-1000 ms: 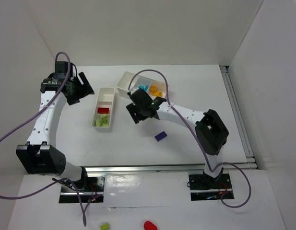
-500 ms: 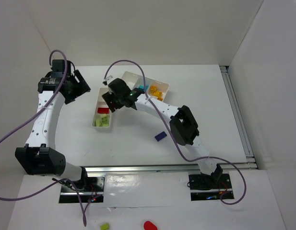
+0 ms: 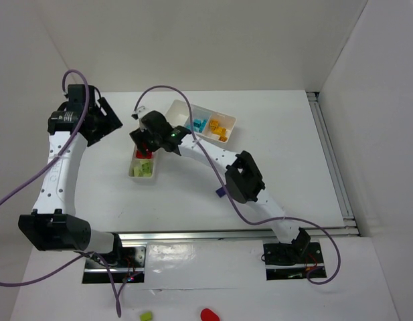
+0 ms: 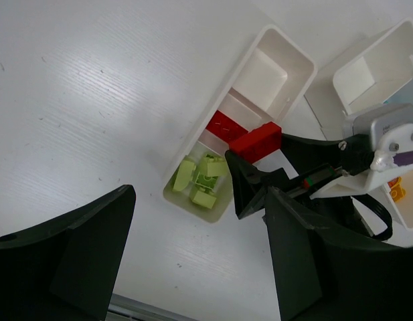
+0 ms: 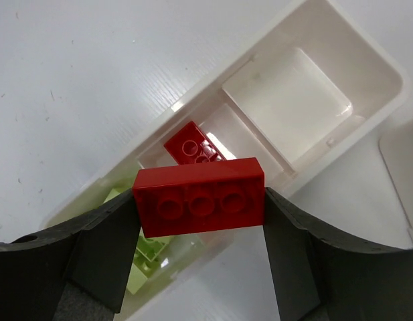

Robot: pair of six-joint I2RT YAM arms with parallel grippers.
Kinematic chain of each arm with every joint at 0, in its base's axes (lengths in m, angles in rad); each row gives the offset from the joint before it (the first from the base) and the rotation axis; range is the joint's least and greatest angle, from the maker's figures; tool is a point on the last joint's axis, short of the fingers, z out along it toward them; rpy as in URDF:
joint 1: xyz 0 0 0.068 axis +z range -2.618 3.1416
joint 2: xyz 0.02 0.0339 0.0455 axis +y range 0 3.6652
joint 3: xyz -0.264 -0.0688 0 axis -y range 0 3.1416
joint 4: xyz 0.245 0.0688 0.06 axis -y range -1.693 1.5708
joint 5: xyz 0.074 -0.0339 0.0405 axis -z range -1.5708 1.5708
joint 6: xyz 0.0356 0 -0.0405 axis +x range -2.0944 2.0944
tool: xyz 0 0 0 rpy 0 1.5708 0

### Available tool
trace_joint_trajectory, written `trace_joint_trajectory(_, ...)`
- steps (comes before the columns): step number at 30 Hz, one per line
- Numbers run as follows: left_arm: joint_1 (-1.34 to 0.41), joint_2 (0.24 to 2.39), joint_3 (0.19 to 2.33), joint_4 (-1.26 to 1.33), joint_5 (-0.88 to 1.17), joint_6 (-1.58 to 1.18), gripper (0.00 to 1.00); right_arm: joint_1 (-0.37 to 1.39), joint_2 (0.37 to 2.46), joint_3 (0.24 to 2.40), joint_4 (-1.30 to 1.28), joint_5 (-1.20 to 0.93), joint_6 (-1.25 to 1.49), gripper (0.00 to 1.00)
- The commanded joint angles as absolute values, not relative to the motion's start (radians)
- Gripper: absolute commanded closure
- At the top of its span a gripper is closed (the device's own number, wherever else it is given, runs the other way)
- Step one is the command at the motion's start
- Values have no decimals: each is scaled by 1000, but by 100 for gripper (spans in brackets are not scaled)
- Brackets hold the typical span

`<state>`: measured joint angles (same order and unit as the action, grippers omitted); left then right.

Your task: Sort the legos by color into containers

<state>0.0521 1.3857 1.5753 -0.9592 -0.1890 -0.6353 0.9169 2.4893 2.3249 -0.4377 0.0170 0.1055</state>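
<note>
My right gripper [image 5: 199, 200] is shut on a red lego [image 5: 199, 197], held above the middle of the narrow white container [image 5: 367, 60]. Below it a second red lego [image 5: 193, 148] lies in the middle compartment, lime green legos [image 5: 142, 247] fill the near one, and the far compartment is bare. In the top view the right gripper [image 3: 147, 139] hangs over that container [image 3: 154, 175]. My left gripper [image 4: 193, 267] stands open and holds nothing, to the left of the container [image 4: 186, 150]. The wide container [image 3: 179, 107] holds cyan legos [image 3: 198, 124] and orange-yellow legos [image 3: 219, 128].
A purple lego [image 3: 220, 192] lies on the table, partly hidden by the right arm's elbow. Off the table, by the near edge, lie a small green piece [image 3: 146, 315] and a smooth red blob [image 3: 208, 314]. The table's right edge has a metal rail [image 3: 330, 160].
My right gripper has swung left with the red lego, from beside the wide container to above the narrow one. The left gripper has drifted slightly left and up.
</note>
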Motion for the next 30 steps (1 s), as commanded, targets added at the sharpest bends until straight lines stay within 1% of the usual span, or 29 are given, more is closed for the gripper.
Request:
trace_joint_trajectory(1, 58, 1358, 1592, -966, -187, -624, 12, 927, 2534, 2428, -367, -15, 138, 23)
trace_joint_trajectory(2, 58, 1358, 1592, -966, -178, -624, 12, 927, 2534, 2428, -367, -26, 138, 21)
trace_joint_trajectory(3, 58, 1358, 1592, -966, -178, -624, 12, 927, 2534, 2428, -354, -26, 150, 12)
trace_joint_trajectory(4, 58, 1358, 1592, -966, -178, -624, 12, 927, 2534, 2413, -345, -17, 150, 5)
trace_joint_trajectory(5, 58, 1358, 1592, -966, -178, -624, 12, 927, 2520, 2396, -345, -8, 150, 1)
trace_joint_trajectory(6, 58, 1358, 1592, -966, -178, -624, 12, 927, 2520, 2387, -336, 4, 150, 0)
trace_joint_trajectory(9, 58, 1358, 1592, -966, -178, -615, 12, 927, 2456, 2315, -296, 70, 150, 0)
trace_joint_trajectory(10, 58, 1358, 1592, -966, -178, -615, 12, 927, 2413, 2289, -281, 99, 150, 1)
trace_joint_trajectory(11, 58, 1358, 1592, -966, -178, -615, 12, 927, 2392, 2261, -255, 116, 150, 5)
trace_joint_trajectory(14, 58, 1358, 1592, -966, -178, -615, 12, 927, 2298, 2151, -235, 170, 150, 13)
trace_joint_trajectory(15, 67, 1358, 1592, -966, -178, -615, 12, 927, 2275, 2094, -235, 184, 150, 18)
trace_joint_trajectory(16, 67, 1358, 1592, -966, -178, -615, 12, 927, 2251, 2064, -235, 199, 150, 20)
trace_joint_trajectory(17, 67, 1358, 1592, -966, -178, -615, 12, 927, 2190, 2028, -235, 239, 150, 23)
trace_joint_trajectory(18, 67, 1358, 1592, -966, -178, -615, 12, 927, 2154, 1938, -235, 258, 162, 26)
trace_joint_trajectory(19, 67, 1358, 1592, -966, -178, -615, 12, 917, 2116, 1887, -235, 274, 163, 26)
trace_joint_trajectory(20, 67, 1368, 1592, -966, -178, -615, 12, 917, 2032, 1837, -235, 320, 193, 26)
trace_joint_trajectory(21, 67, 1368, 1592, -966, -169, -615, 12, 917, 1988, 1731, -247, 339, 210, 26)
trace_joint_trajectory(24, 67, 1379, 1592, -966, -158, -615, 12, 897, 1832, 1599, -319, 441, 328, 26)
trace_joint_trajectory(26, 67, 1388, 1592, -954, -146, -615, 12, 865, 1772, 1478, -446, 498, 424, 26)
trace_joint_trajectory(27, 67, 1388, 1592, -954, -135, -615, 12, 853, 1723, 1432, -486, 552, 557, 26)
trace_joint_trajectory(28, 67, 1388, 1592, -944, -135, -615, 12, 835, 1706, 1361, -605, 552, 637, 26)
trace_joint_trajectory(29, 67, 1397, 1592, -933, -123, -615, 12, 792, 1691, 1330, -661, 543, 713, 24)
trace_joint_trajectory(30, 67, 1410, 1592, -933, -123, -615, 12, 772, 1657, 1297, -699, 499, 818, 18)
